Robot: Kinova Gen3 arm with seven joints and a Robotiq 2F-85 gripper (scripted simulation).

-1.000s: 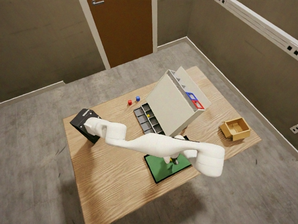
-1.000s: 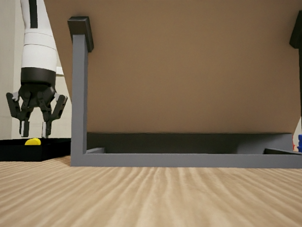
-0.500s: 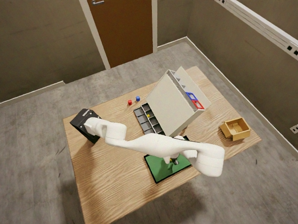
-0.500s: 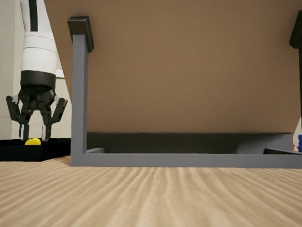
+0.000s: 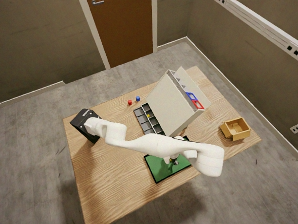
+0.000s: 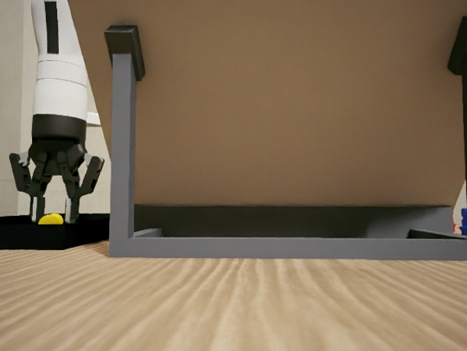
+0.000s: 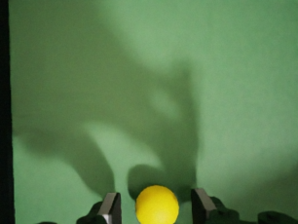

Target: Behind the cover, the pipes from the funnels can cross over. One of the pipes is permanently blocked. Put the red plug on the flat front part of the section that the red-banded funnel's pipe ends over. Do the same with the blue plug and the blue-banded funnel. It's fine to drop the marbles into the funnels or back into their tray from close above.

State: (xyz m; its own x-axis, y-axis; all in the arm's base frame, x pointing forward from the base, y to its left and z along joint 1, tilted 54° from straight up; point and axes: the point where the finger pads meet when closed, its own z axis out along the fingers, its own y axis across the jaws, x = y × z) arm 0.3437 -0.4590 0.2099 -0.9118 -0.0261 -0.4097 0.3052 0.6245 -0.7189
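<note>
One yellow marble (image 5: 170, 160) (image 6: 51, 219) (image 7: 157, 205) sits between the fingertips of the tool (image 5: 173, 162) (image 6: 52, 217) (image 7: 156, 206), which stand part-way spread with a gap on either side of it, gripping nothing. Beneath is the green-floored marble tray (image 5: 156, 181) (image 6: 32, 233) (image 7: 5, 146). Beside that, the sloped cover (image 5: 170, 104) hides the pipes; the blue-banded funnel (image 5: 191, 96) and red-banded funnel (image 5: 198, 104) open along its far top edge. At its foot, a second yellow marble (image 5: 148, 115) lies in one of the sectioned compartments (image 5: 142, 119), so one run has probably been made, though from which funnel cannot be told. Farthest from the tool, the red plug (image 5: 130, 102) and blue plug (image 5: 138, 99) stand on the surface (image 5: 109, 168), neither placed. Left to do, it seems: grip this marble, test further, then set both plugs.

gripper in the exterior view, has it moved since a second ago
Yes, the gripper has moved down, its fingertips now lower against the dark tray rim.
</note>
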